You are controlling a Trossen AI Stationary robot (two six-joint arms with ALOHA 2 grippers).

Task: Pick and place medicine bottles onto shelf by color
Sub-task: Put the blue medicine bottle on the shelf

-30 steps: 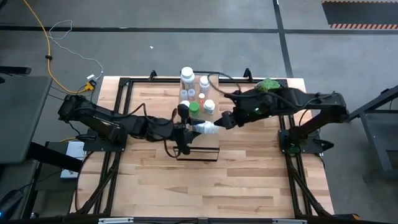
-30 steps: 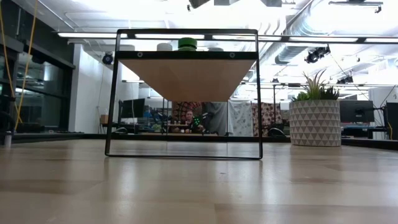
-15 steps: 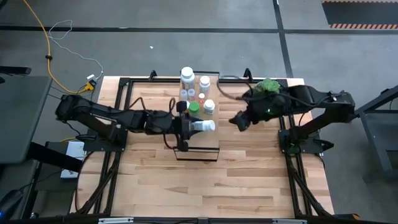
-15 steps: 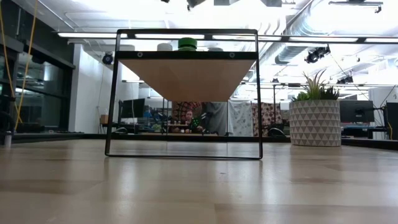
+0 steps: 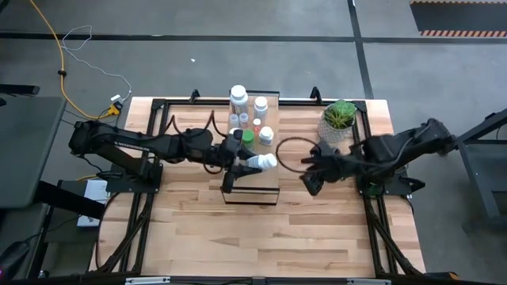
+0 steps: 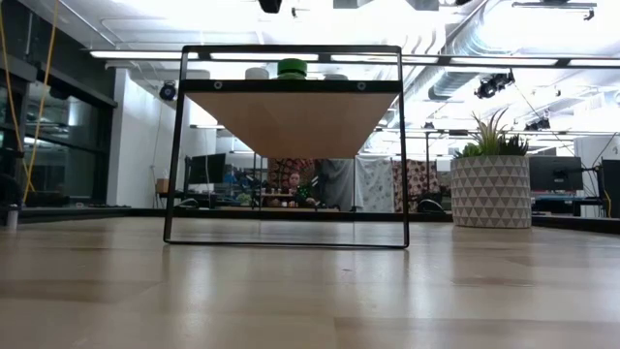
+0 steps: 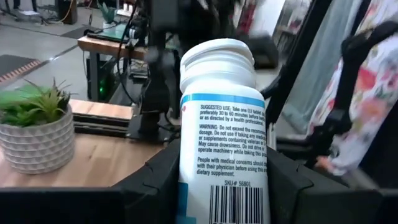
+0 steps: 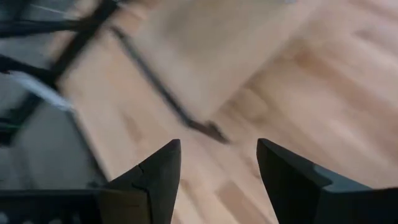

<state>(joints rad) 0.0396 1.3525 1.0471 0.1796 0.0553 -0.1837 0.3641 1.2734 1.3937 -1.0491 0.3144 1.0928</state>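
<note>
Several small white-capped and green medicine bottles (image 5: 247,119) already stand at the far end of the pale-wood, black-framed shelf (image 5: 261,182). Left claw (image 5: 242,162) pinches a white labelled bottle (image 5: 261,162) above the shelf, its long axis horizontal, cap pointing right. Right claw (image 5: 310,184), spread and empty, hangs over the tabletop (image 5: 238,237) right of the shelf.

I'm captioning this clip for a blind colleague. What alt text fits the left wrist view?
A white medicine bottle with a white cap and a printed label stands upright, clamped in the left gripper, filling the middle of the picture. To one side, a potted green plant in a patterned white pot sits on the wooden table, with dark robot hardware behind.
</note>
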